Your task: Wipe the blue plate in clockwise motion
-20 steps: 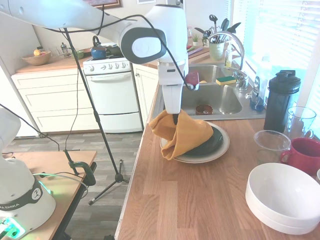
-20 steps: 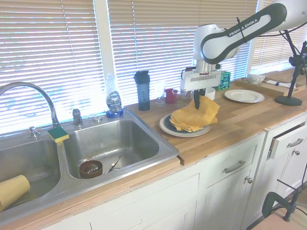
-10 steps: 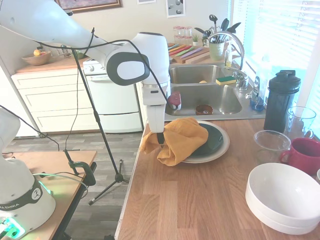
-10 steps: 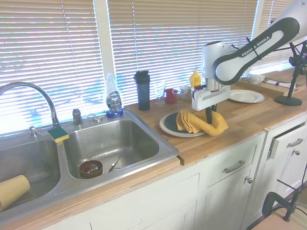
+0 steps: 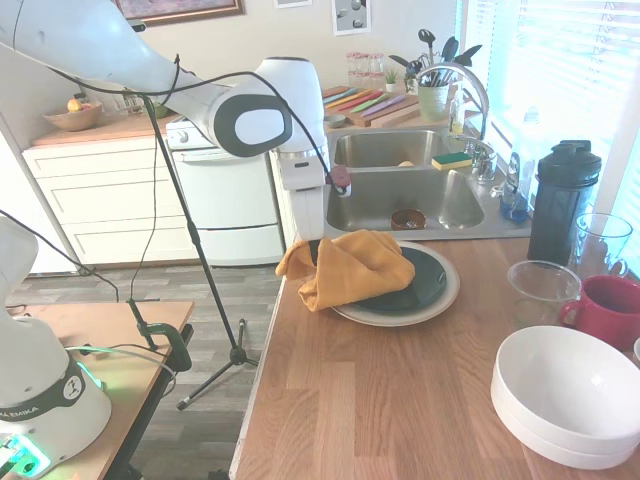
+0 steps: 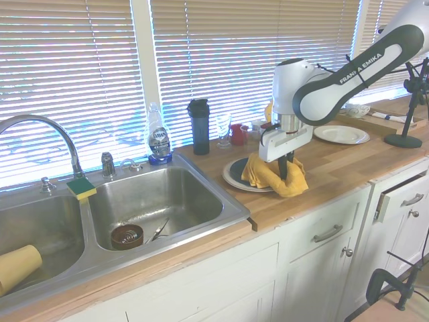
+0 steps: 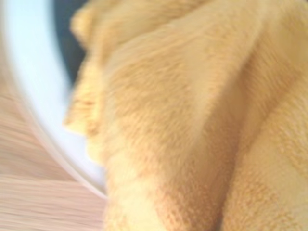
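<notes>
Fingers point(image 5: 315, 252) pinch yellow cloth point(image 5: 348, 268) | blue plate point(image 5: 415, 284) just beside

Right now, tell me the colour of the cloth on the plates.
Mustard yellow cloth, clearest in the first exterior view.

A kitchen with a long wooden countertop point(image 5: 380, 400) over white cabinets point(image 6: 315, 268), and a double stainless sink point(image 6: 134, 208) with a tall curved faucet point(image 6: 40, 131) set into it. Behind the sink, windows with slatted blinds point(image 6: 221, 60) let in strong daylight — the panes glare white. Across the room stand a white stove point(image 5: 225, 190) and white drawers point(image 5: 100, 200) on a grey plank floor point(image 5: 210, 300) — a framed picture point(image 5: 180, 8) hangs above.
</notes>
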